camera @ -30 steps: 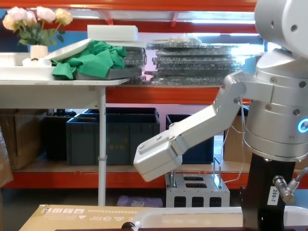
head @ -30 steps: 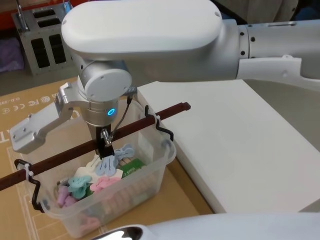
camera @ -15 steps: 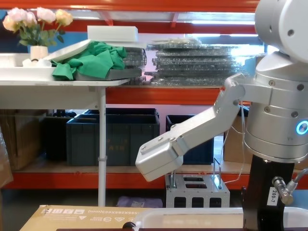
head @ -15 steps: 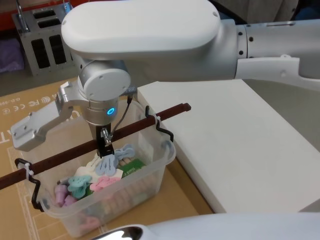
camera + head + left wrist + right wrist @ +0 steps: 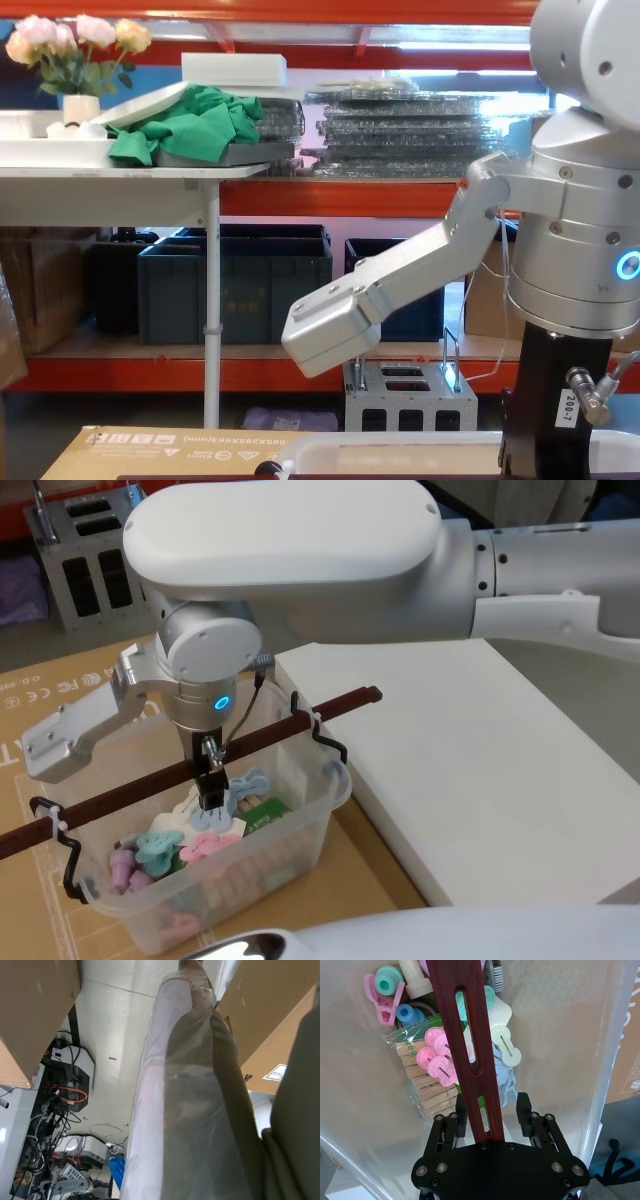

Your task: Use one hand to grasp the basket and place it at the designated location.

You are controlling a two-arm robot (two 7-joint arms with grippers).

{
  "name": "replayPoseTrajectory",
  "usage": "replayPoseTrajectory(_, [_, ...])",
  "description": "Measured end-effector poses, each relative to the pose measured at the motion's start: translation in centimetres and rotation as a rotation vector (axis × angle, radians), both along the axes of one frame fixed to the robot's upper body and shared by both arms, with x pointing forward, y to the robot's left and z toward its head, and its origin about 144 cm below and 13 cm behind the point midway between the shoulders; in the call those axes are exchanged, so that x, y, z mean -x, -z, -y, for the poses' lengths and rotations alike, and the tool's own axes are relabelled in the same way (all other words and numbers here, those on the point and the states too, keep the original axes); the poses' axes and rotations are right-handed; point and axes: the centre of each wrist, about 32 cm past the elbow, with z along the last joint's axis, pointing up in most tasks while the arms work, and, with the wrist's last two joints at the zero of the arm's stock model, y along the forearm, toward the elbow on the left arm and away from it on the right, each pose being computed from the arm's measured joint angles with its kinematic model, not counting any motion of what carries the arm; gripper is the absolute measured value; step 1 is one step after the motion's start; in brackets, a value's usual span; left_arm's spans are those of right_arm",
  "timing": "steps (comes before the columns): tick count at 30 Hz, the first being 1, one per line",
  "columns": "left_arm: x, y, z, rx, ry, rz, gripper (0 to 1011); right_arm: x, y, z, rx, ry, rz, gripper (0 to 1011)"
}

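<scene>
The basket (image 5: pixel 255 865) is a translucent whitish tub holding pastel clothes pegs (image 5: pixel 165 848), standing on cardboard at the lower left of the head view. Its dark red-brown bar handle (image 5: pixel 290 723) stands raised across the top on black pivots. My right gripper (image 5: pixel 211 786) reaches down from the big white arm and straddles the handle near its middle. In the right wrist view the gripper (image 5: pixel 492 1105) is open, one finger on each side of the handle (image 5: pixel 468 1045), with a gap on one side. The left arm's white shell (image 5: pixel 250 946) rests at the bottom edge.
A thick white slab (image 5: pixel 480 770) lies right beside the basket on the right. Cardboard sheet (image 5: pixel 60 685) covers the surface. A grey metal box (image 5: pixel 85 555) stands at the back left. Blue crates (image 5: pixel 235 280) and a white table (image 5: pixel 110 170) with green cloth are behind.
My right gripper has sunk slightly around the handle. The basket and its handle have not moved.
</scene>
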Motion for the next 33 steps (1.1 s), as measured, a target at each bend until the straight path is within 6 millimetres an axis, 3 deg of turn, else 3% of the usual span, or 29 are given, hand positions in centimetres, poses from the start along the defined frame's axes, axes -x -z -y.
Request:
replayPoseTrajectory(14, [0.0, 0.0, 0.0, 0.000, 0.000, 0.000, 0, 0.0, 0.0, 0.0, -0.001, -0.002, 0.000, 991])
replayPoseTrajectory(33, [0.0, 0.0, 0.0, 0.000, 0.000, 0.000, 0, 0.8, -1.7, 2.0, -0.047, -0.104, 0.029, 1001])
